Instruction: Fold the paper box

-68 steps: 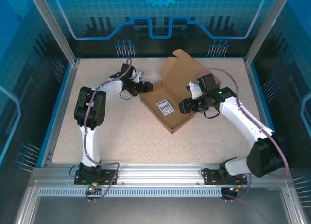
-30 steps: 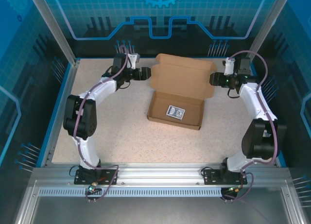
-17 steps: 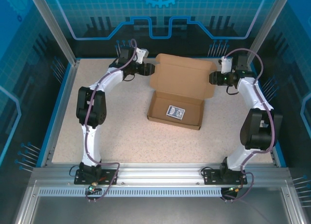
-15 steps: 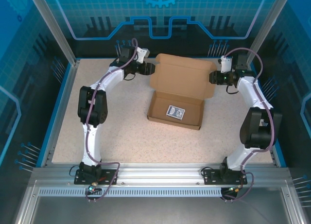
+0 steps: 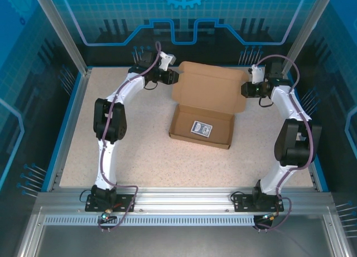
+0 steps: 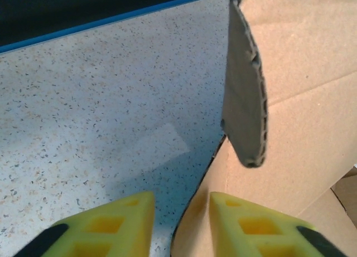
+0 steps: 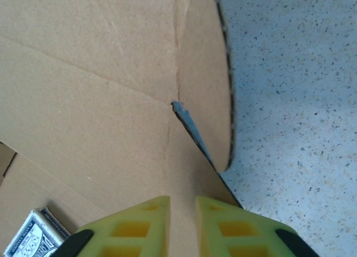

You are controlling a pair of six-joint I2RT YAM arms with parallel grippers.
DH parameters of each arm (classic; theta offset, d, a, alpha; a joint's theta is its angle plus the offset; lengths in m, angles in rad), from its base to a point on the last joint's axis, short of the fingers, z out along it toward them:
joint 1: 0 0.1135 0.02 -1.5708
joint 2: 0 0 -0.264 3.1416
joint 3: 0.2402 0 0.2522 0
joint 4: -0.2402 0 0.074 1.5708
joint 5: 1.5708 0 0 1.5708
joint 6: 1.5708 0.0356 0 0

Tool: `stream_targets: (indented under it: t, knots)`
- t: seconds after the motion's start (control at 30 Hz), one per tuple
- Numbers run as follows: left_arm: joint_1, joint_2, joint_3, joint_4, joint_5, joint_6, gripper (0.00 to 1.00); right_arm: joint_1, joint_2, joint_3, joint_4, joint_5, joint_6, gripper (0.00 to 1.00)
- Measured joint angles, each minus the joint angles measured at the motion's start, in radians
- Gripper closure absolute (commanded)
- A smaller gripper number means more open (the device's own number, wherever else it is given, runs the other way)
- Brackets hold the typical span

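Left end effector (image 5: 173, 77) edged inward — grip on paper box (image 5: 207, 95) unclear.

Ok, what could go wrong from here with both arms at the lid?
The left end effector and right end effector sit at opposite lid edges of the paper box; uneven motion could skew or drag it. The lid's side flap might buckle instead of tucking in.

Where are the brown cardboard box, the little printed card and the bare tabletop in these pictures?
paper box (image 5: 209, 95): top view, on its open lid panel.
printed card (image 5: 202, 129): top view, on the card's middle, inside the box's tray.
table (image 5: 139, 145): top view, on the bare speckled surface left of the box.
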Motion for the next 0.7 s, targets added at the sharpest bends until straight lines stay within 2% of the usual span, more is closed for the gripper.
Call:
stream_targets:
  t: [0.4, 0.7]
  knots:
    - [-0.014, -0.007, 0.004, -0.036, -0.02, 0.01, 0.98, 0.034, -0.003, 0.023, -0.012, 0.024, 0.018, 1.0]
    - [-0.048, -0.159, -0.166, 0.056, -0.182, -0.087, 0.98, 0.127, -0.031, 0.058, 0.003, 0.161, 0.086, 0.99]
